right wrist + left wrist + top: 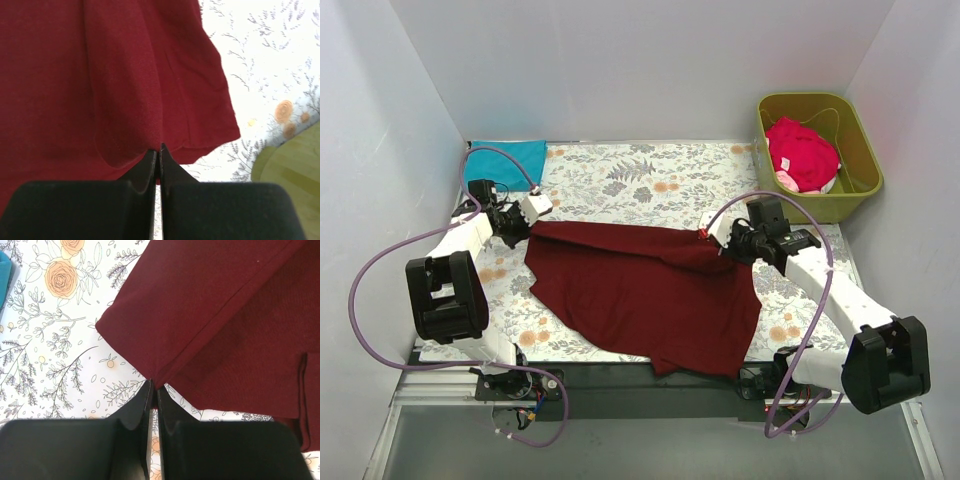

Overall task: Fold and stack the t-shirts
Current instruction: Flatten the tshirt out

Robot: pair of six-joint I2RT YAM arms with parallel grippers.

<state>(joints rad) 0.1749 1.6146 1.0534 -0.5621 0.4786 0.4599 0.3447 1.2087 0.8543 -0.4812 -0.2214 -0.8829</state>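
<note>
Maroon t-shirt [640, 290] spread mid-worktop, we note left gripper [154, 385] pinched closed on its far-left corner, right gripper [160, 148] clamped on its far-right edge, teal t-shirt [510, 157] at far-left corner, red-pink t-shirt [802, 152] in olive tub [865, 160]

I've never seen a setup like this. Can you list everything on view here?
Maroon t-shirt: one, dark maroon, spread across the middle of the table.
Teal t-shirt: one, teal blue, far left corner.
Red-pink t-shirt: one, bright red-pink, bunched in the tub.
Tub: one, olive green, far right corner.
Tablecloth: one, grey-and-orange floral, covering the table.
Cables: two, purple, looping off the arms.
Left arm: one, white and black, left side; jaws shut on the maroon shirt's far left corner.
Right arm: one, white and black, right side; jaws shut on its far right edge.
</note>
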